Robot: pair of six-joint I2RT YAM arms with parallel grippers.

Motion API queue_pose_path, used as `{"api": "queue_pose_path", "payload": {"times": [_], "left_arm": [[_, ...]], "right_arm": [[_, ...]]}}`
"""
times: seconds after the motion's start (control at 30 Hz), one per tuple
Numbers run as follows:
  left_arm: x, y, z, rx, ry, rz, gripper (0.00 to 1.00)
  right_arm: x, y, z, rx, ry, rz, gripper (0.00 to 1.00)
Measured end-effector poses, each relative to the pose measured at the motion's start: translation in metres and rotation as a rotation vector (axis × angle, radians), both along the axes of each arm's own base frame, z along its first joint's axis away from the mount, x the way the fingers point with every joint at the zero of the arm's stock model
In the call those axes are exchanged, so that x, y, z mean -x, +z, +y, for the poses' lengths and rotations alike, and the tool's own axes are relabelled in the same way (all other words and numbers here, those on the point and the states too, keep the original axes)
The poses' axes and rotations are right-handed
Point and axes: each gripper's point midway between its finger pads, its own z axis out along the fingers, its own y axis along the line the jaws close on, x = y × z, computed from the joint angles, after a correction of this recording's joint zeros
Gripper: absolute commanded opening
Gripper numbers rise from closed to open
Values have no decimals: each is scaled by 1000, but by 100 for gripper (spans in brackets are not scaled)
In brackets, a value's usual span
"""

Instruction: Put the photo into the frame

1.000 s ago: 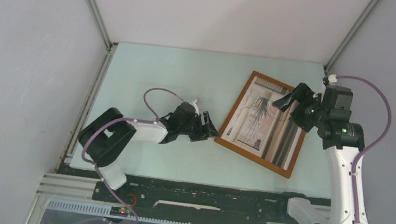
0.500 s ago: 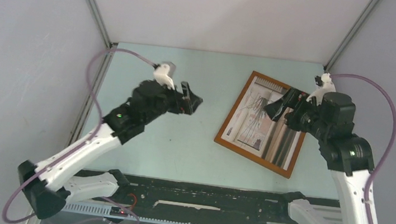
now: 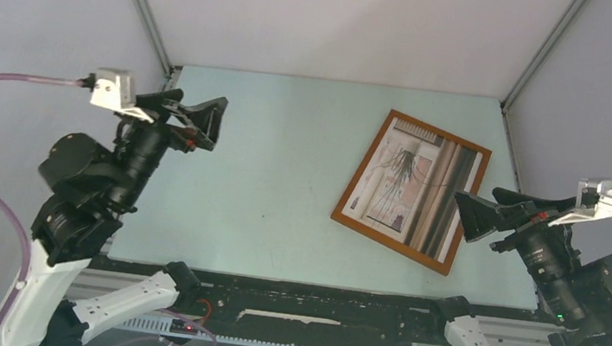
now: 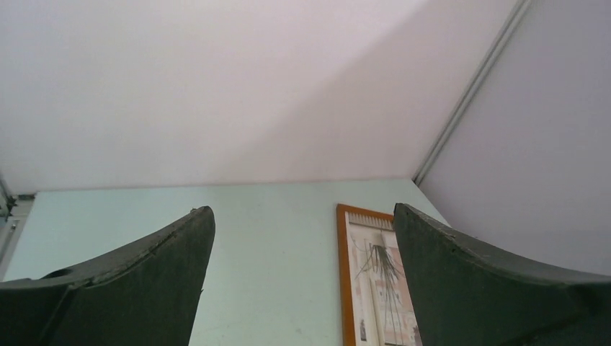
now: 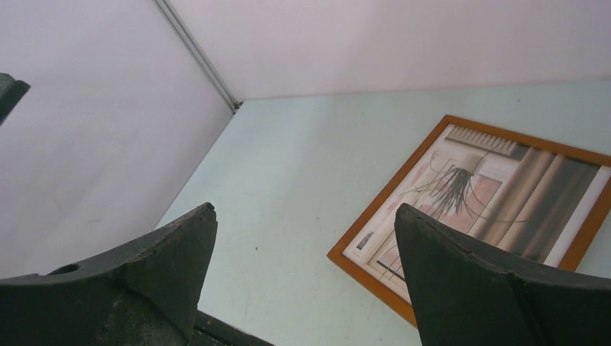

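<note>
The photo (image 3: 409, 189) shows thin dark plant stems on pale pink and beige, with brown stripes down one side and a white border. It lies inside the thin wooden frame (image 3: 363, 166), flat on the table (image 3: 287, 153) at 3 o'clock, its top tilted toward 1 o'clock. The left gripper (image 3: 219, 124) and right gripper (image 3: 480, 202) hang raised, jaws spread wide, gripping nothing. The right one's finger covers part of the frame's right edge. Both wrist views cut the frame off.
</note>
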Motion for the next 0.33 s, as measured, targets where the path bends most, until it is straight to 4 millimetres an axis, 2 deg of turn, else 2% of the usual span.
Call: {"api": "queue_pose_path", "payload": {"times": [0.13, 0.33], "left_arm": [[14, 16, 22, 6, 45, -52, 100], [32, 24, 51, 9, 107, -94, 100]], "right_arm": [[0, 2, -2, 12, -6, -26, 100], [-9, -9, 5, 27, 20, -35, 100]]}}
